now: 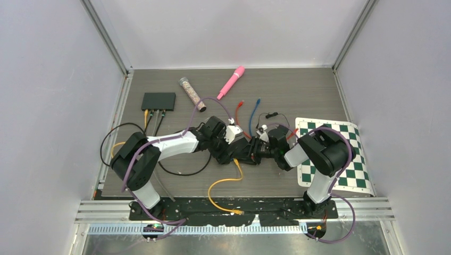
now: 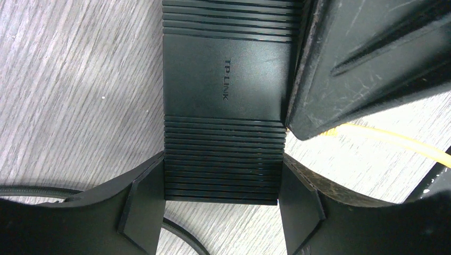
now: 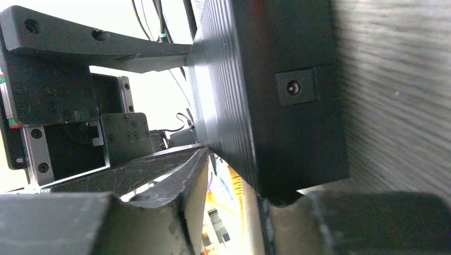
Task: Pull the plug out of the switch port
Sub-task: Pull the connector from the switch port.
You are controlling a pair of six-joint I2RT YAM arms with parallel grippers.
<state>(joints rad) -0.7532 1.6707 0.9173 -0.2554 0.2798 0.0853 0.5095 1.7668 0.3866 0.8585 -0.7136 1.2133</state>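
Bracing: you are clamping the left tool (image 2: 220, 183) against both sides of the switch (image 2: 223, 79), pinning it to the bench (image 2: 64, 79) so a pull is not dragging it.
Right tool (image 3: 239, 212): you are holding it at the port edge, fingers part open; whether they are pinching anything cannot be told.
Plug: seemingly seated in its port, hiding behind that tool; only its yellow cable (image 2: 396, 141) is showing.

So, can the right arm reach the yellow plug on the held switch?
Probably yes: the left gripper clamps the switch, and the right gripper sits at its side where the yellow cable enters, nothing between.
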